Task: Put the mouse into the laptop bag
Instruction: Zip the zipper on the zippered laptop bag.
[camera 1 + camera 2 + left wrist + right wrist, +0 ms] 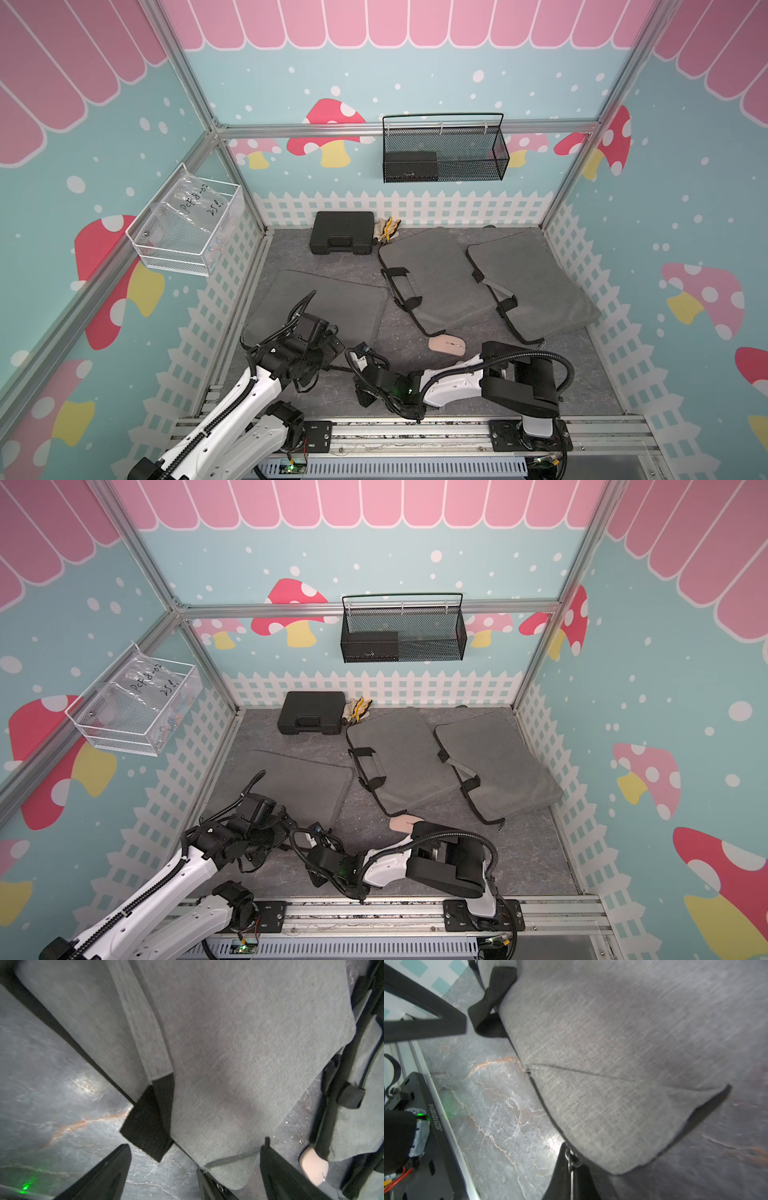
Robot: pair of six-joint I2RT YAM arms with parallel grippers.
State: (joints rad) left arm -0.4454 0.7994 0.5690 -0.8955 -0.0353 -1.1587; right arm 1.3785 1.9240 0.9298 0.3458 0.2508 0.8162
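Note:
Both top views show a pink mouse (447, 345) (400, 823) on the dark mat, near the front; my right arm partly covers it in one of them. The left wrist view shows its end (314, 1165). A grey laptop bag (332, 301) (239, 1059) (612, 1064) lies flat at the left. My left gripper (337, 345) (197, 1144) stands open over the bag's near corner, holding nothing. My right gripper (353, 358) (571, 1160) is shut on the bag's metal zipper pull (572, 1157) (220, 1188) at that corner.
Two more grey bags (432, 282) (536, 286) with black handles lie at the middle and right, overlapping. A black tool case (343, 237) and gloves (388, 230) sit at the back. A black mesh basket (444, 153) and a white wire basket (187, 226) hang on the walls.

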